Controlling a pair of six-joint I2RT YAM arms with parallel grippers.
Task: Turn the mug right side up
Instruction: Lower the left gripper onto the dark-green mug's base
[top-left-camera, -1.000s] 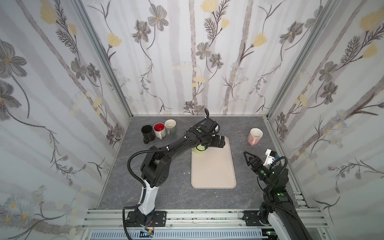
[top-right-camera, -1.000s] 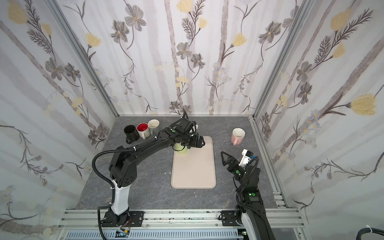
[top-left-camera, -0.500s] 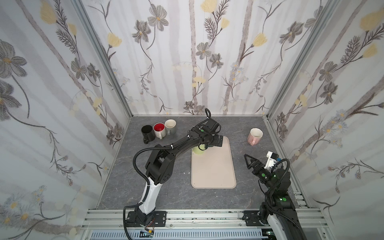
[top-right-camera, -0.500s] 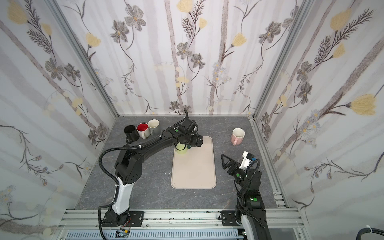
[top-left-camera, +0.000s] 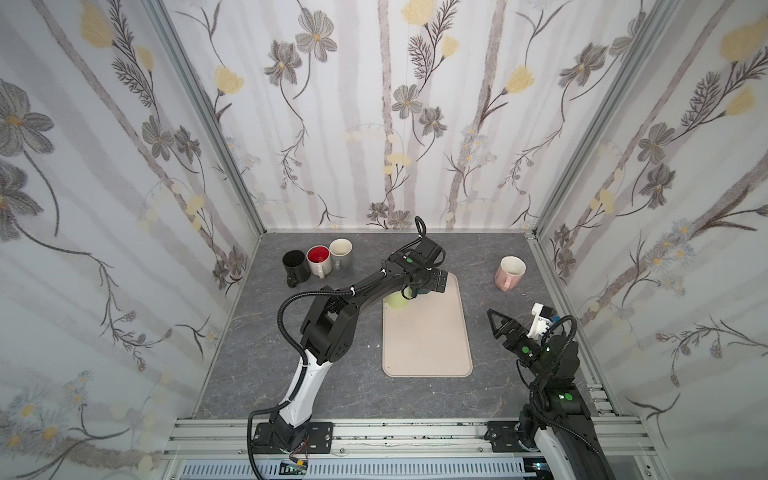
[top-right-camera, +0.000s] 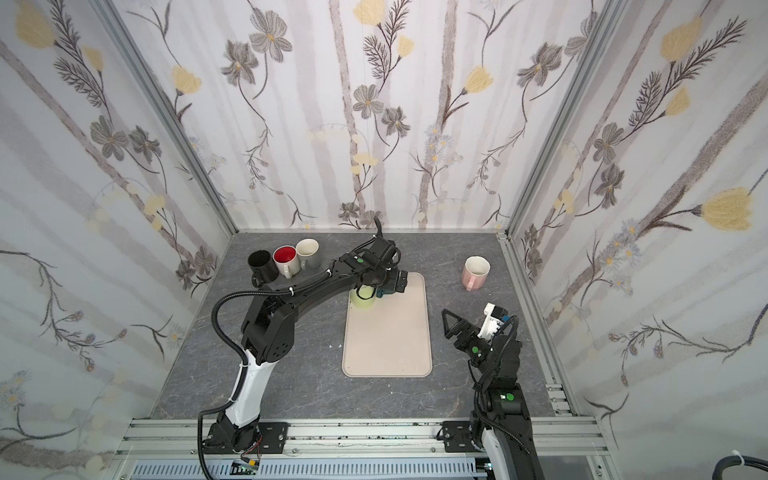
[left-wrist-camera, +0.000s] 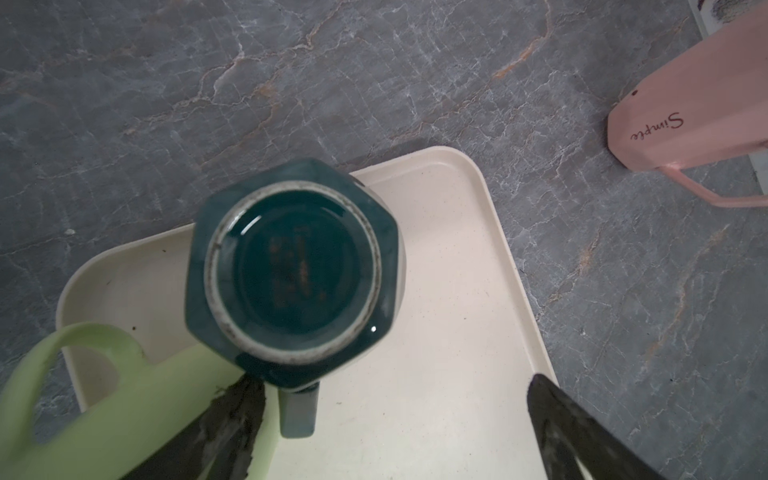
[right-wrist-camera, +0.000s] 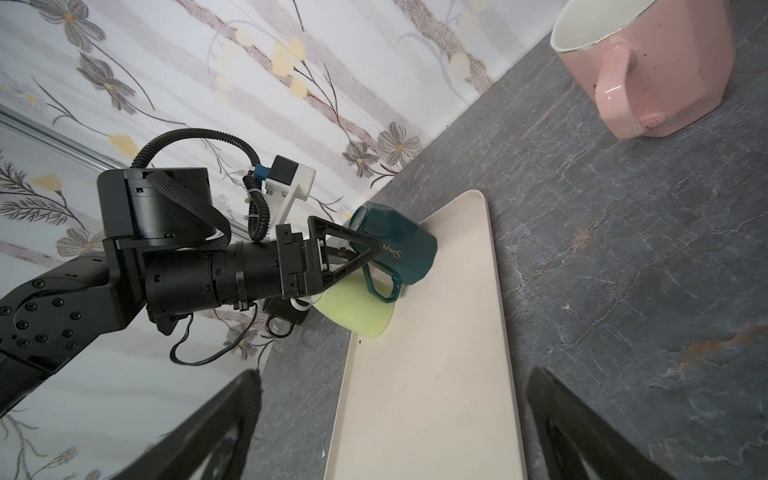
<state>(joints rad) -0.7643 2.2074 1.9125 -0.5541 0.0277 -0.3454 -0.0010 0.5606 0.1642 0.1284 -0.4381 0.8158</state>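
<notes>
Over the 12 o'clock end of the beige tray the left gripper is hanging, jaws wide, gripping nothing; the right gripper is hovering open at 3 o'clock. Beneath the left one the teal mug is sitting upside down, a green mug crowding its 8 o'clock side.

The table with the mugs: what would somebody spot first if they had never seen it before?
Probably the left hand, open and stretched out to the far corner of the cream tray, close to a dark green mug standing upside down beside a pale green mug. Next come the three mugs lined up at the table's far left, and the pink mug alone on the far right.
</notes>
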